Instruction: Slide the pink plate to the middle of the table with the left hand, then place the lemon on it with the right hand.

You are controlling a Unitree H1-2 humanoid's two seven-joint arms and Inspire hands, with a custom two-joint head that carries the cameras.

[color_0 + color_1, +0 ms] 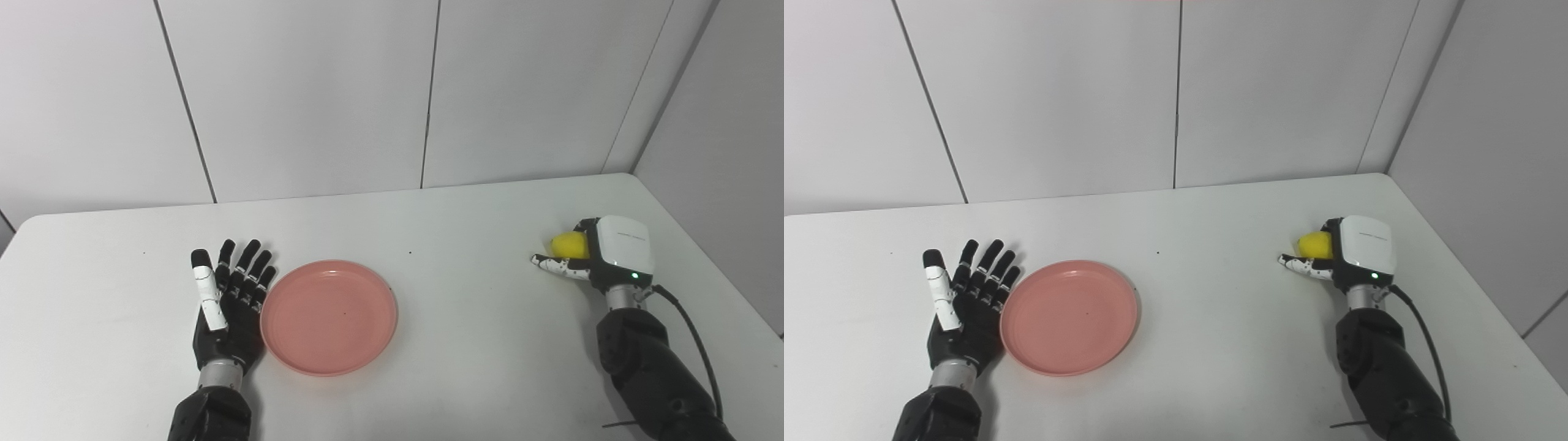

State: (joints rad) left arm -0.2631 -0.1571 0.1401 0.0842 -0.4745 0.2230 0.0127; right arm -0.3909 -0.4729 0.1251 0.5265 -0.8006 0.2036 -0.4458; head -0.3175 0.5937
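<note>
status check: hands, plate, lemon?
Left hand open, flat beside pink plate. Right hand at lemon, grasp unclear. Path between clear.

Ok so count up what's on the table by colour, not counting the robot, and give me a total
Pink: 1, the pink plate, beside the open left hand.
Yellow: 1, the lemon, at the right hand.
Total: 2

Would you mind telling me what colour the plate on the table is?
The plate is plain pink, seen best in the left eye view.
</note>
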